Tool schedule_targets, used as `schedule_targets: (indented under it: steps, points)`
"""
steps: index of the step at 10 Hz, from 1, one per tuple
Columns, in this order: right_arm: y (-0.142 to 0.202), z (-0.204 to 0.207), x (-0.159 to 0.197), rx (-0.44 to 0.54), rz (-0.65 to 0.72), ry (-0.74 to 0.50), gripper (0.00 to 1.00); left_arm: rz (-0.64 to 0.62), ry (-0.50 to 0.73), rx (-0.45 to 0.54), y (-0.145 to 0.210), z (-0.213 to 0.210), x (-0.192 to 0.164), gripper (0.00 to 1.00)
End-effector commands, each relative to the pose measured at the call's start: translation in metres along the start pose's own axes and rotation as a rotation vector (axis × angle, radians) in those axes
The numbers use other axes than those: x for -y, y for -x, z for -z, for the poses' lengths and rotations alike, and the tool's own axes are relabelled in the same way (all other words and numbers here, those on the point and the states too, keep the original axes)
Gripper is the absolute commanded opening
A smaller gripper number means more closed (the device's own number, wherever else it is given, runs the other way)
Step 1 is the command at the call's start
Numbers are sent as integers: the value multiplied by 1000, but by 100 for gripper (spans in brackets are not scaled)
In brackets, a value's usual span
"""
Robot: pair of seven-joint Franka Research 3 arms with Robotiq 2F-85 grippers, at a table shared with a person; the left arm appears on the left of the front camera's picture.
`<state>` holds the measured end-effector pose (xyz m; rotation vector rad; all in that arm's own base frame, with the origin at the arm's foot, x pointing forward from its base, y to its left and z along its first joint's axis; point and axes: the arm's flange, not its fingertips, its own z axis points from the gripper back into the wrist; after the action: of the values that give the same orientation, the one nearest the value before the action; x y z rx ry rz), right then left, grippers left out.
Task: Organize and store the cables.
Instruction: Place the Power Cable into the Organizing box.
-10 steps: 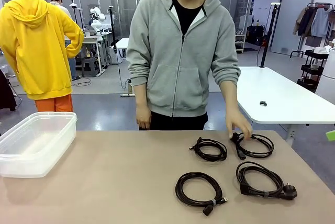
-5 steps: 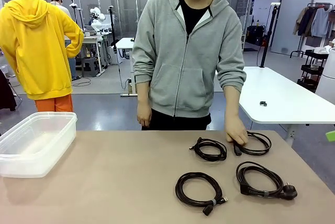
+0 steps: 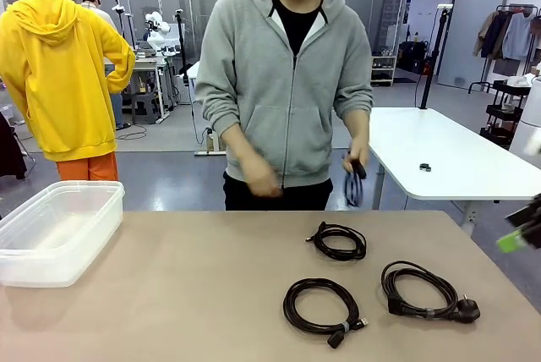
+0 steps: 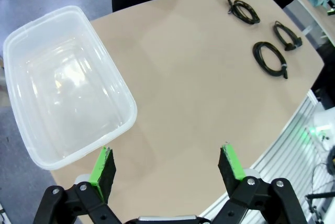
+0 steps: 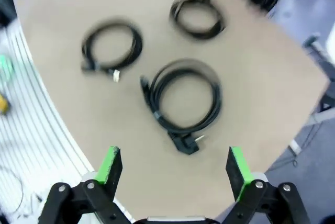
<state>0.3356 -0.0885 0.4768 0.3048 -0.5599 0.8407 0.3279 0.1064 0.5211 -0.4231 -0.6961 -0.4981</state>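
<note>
The smallest coil (image 3: 338, 241) lies flat on the bench (image 3: 169, 294), right of the middle and toward the far edge. Nearer the robot, the banded coil (image 3: 324, 307) rests flat with a pale tie and small plug ends at its near side. Just to its right, apart from it, lies the plug coil (image 3: 423, 292), whose chunky plug points to the bench's right end. None of the three touches another. A fourth coil (image 3: 353, 186) hangs off the bench, pinched in the person's hand (image 3: 355, 161) just past the far edge at about waist height. The person's other hand (image 3: 262, 183) is a blur in front of the grey hoodie.

Well apart from all the cables, at the bench's far left, stands a clear plastic tub (image 3: 25, 235). It is open on top and its bare bottom is in plain sight. In the left wrist view the same tub fills the left side, with the three lying coils small and distant at the upper right.

The left tool (image 4: 166, 157) hangs high over the bench's near edge beside the tub. Its green-padded fingers (image 4: 104, 162) are spread wide with nothing between them.

The right tool (image 5: 174, 156) is likewise spread wide and holds nothing. It hovers well above the plug coil, which sits centred between its fingers in that motion-blurred view. The banded coil is at the upper left there and the smallest coil beyond.
</note>
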Motion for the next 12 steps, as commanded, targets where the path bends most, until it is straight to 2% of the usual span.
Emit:
schedule_targets:
  steps: [1,4,6,8,10,12]
  points:
    - [-22,35,0,-257,-146,22,100,14,13,2,1,-1,-1,100]
    - [-29,103,0,-430,-167,-9,100,14,13,2,1,-1,-1,100]
    - [-25,135,1,-418,-178,-61,100,14,13,2,1,-1,-1,100]
    - [-24,169,-1,-464,-222,-70,100,14,13,2,1,-1,-1,100]
    - [-24,189,-2,-463,-256,-72,100,14,13,2,1,-1,-1,100]
    - [-23,206,-2,-502,-270,-79,100,14,13,2,1,-1,-1,100]
